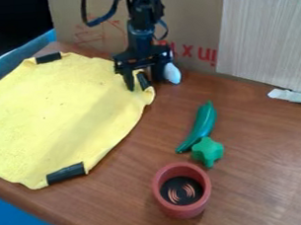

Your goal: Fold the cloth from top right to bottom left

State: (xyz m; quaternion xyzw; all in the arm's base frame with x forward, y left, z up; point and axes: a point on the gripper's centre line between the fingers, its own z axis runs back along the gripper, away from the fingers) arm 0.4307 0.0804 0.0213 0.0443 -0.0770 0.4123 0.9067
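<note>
Camera view: I have the gripper upper centre of the frame, fingers apart, one each side of the black patch on the cloth's near-gripper corner. Looks like no grip on it; can't tell if the tips touch fabric. Yellow cloth lies spread flat across the left half of the frame, its left side running past the edge. Fold not made; I read this as lining up the pinch.

Risks, my call:
- Closing too high: tips skim the patch and I lift nothing. Thin cloth, little to bite on.
- Closing too low: tips push into the table and the arm stalls.
- Shallow bite: corner slips out halfway over, fold lands short.
- Dragging low instead of lifting: whole cloth slides and bunches, maybe off the table edge at lower left.
- White object sits right beside the gripper; opening wider or swinging right could knock it.
- Target corner is toward the left edge, so placing may be partly blind.

Count: 1 cloth, 3 black patches visible on it, 1 white object, 1 green pepper, 1 green star-shaped piece against it, 1 red pot lower centre, 1 wood-grain panel upper right, 1 white strip at the right edge.
</note>
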